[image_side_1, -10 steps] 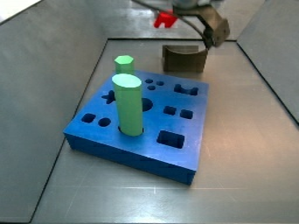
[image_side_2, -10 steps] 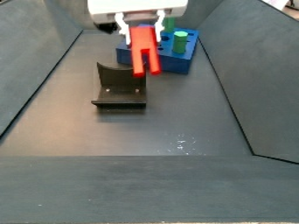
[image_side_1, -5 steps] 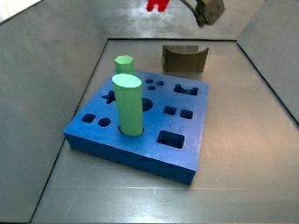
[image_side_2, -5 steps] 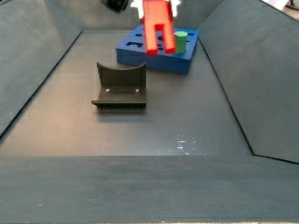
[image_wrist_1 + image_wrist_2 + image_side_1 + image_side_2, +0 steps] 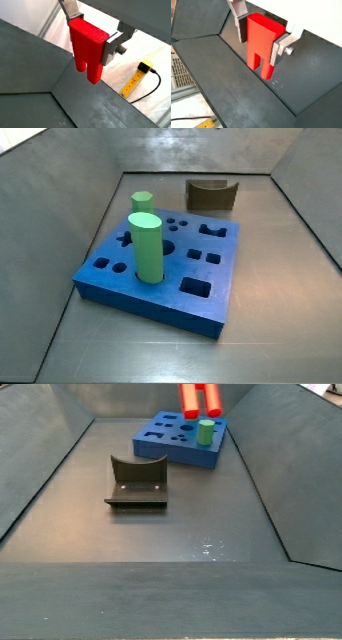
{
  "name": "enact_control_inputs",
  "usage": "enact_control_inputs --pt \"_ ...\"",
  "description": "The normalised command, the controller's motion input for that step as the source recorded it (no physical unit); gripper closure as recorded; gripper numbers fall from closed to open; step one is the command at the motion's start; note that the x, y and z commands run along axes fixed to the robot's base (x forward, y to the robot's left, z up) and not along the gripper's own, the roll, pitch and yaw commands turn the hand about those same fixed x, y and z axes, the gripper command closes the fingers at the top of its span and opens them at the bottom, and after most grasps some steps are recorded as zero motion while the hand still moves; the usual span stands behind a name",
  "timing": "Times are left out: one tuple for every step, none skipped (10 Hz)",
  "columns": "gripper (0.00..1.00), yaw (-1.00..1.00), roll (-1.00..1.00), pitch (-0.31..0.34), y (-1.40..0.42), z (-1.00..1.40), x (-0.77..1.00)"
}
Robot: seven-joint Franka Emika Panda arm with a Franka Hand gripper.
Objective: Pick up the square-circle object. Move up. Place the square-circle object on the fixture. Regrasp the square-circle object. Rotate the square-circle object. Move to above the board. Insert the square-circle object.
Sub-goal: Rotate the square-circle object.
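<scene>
The red square-circle object (image 5: 88, 45) (image 5: 259, 35) is clamped between my gripper's (image 5: 92, 34) (image 5: 260, 39) silver fingers, as both wrist views show, with its two prongs pointing away from the palm. In a side view only the pronged end of the object (image 5: 201, 396) shows at the upper edge, hanging high up; the gripper itself is out of frame there. In the side view that shows the board (image 5: 134, 300) closest, neither peg nor gripper appears. The dark fixture (image 5: 211, 196) (image 5: 136, 484) stands empty on the floor.
Two green cylinders stand in the board, a tall one (image 5: 146, 248) and a shorter one (image 5: 142, 202); one green cylinder (image 5: 206, 431) shows below the peg. Sloped grey walls enclose the floor. A yellow bar with a cable (image 5: 137, 80) lies outside the bin.
The gripper has risen with the red peg, leaving one side view at the top. In the other it moved up and away from the fixture, towards the board.
</scene>
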Motion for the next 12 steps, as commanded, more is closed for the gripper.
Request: enact_control_inputs --pt "1.0 -0.08 -0.15 -0.046 0.04 0.05 -0.71" --pt "1.0 -0.07 -0.15 -0.039 0.03 0.06 -0.57" --pt "1.0 -0.07 -0.16 -0.045 0.03 0.06 -0.48" --pt "1.0 -0.06 -0.17 -0.049 0.03 0.06 -0.39" --pt "1.0 -0.06 -0.17 -0.059 0.03 0.05 -0.31" --pt "1.0 -0.06 -0.17 -0.066 0.03 0.05 -0.2" --pt "1.0 -1.0 -0.96 -0.115 0.0 0.0 0.0" --pt "1.0 -1.0 -0.96 -0.092 0.04 0.02 0.01" --pt "1.0 -1.0 -0.96 -0.068 0.06 0.05 -0.05" --pt "1.0 -1.0 -0.95 -0.016 0.04 0.08 -0.12" --pt "1.0 -1.0 -0.94 0.033 0.04 0.07 -0.12" --pt "1.0 -1.0 -0.93 0.106 0.03 0.05 -0.07"
